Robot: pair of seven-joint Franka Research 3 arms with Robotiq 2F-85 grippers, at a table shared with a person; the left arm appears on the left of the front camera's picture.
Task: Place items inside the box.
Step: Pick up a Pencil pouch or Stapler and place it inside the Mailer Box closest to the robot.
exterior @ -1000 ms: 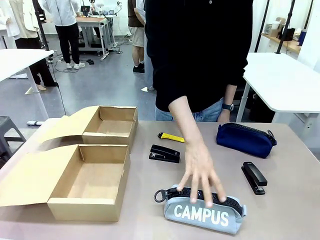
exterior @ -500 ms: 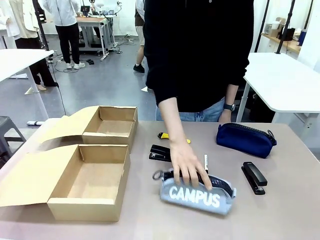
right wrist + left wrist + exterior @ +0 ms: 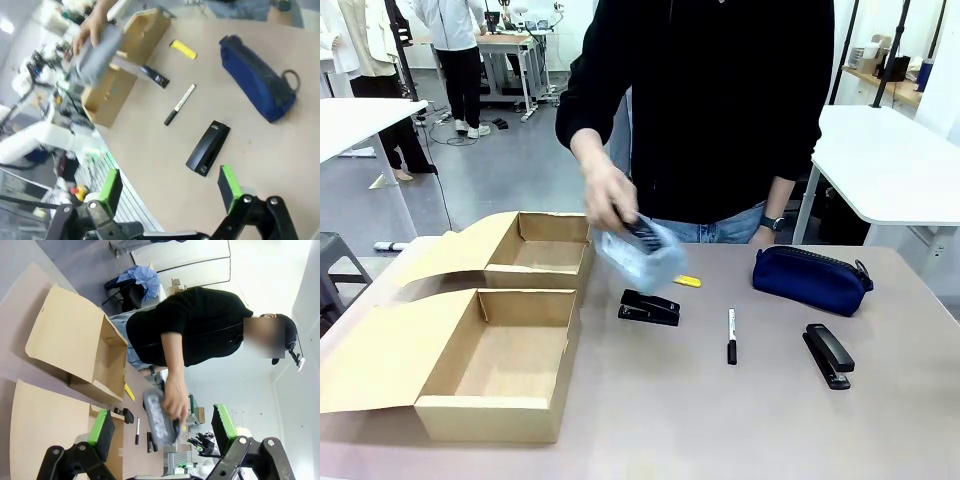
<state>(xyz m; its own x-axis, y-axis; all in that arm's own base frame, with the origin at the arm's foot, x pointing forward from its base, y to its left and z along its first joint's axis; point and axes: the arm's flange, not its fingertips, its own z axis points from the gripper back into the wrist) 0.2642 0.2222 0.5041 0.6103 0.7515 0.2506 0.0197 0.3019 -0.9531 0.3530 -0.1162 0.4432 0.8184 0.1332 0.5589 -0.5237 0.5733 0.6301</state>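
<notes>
The navy-blue pouch (image 3: 810, 280) lies at the far right of the table; the right wrist view also has this pouch (image 3: 257, 82). One black stapler (image 3: 648, 308) sits mid-table, and a second stapler (image 3: 828, 355) lies right of it, closest to my right gripper (image 3: 170, 189), which hangs open high above the table. The box (image 3: 500, 370) stands open at the near left with its wide flap spread leftward. My left gripper (image 3: 162, 427) is open too. Neither gripper holds anything.
A person's hand holds the grey CAMPUS pouch (image 3: 640, 250) in the air beside the smaller cardboard box (image 3: 545, 250). A yellow utility knife (image 3: 686, 281) and a black-and-white marker (image 3: 731, 335) lie mid-table. The front middle of the table is bare.
The person picked the grey CAMPUS pouch off the near table and carried it up and left toward the smaller box. A marker now lies uncovered mid-table. The grippers stay open.
</notes>
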